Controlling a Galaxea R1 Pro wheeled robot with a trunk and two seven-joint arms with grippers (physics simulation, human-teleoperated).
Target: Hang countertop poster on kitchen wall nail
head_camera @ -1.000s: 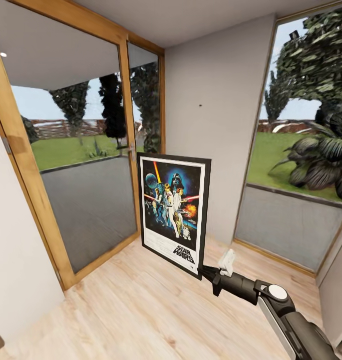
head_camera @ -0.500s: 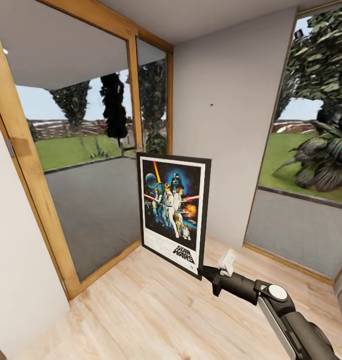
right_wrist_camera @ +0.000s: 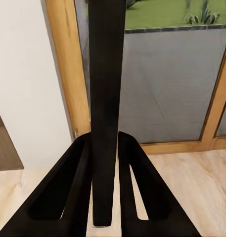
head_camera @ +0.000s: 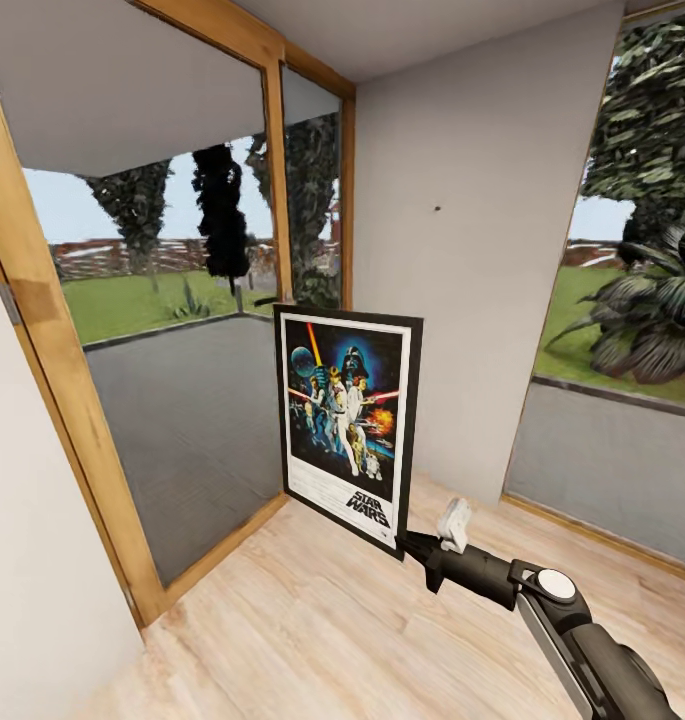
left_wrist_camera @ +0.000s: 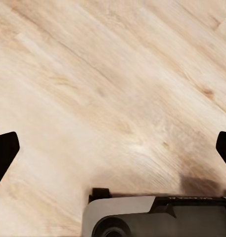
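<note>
Right tool (head_camera: 410, 546) around upright poster (head_camera: 348, 425)

floor (head_camera: 312, 620) — pale matt wood | door frame (head_camera: 42, 330) — warm wood | wall (head_camera: 462, 300) — plain matt grey

— What stands between us and the pale wall (head_camera: 482, 250)?
— Our poster, and open air over bare wooden floor (head_camera: 312, 620). The poster (head_camera: 348, 425) we carry upright, clamped in our right gripper (head_camera: 410, 545), screens the wall's lower left part.
— And the wall nail (head_camera: 437, 209)?
— Above the poster's top edge, with plain wall around it. Wood-framed glass doors (head_camera: 182, 330) hem us in on the left, a window (head_camera: 632, 300) on the right.
</note>
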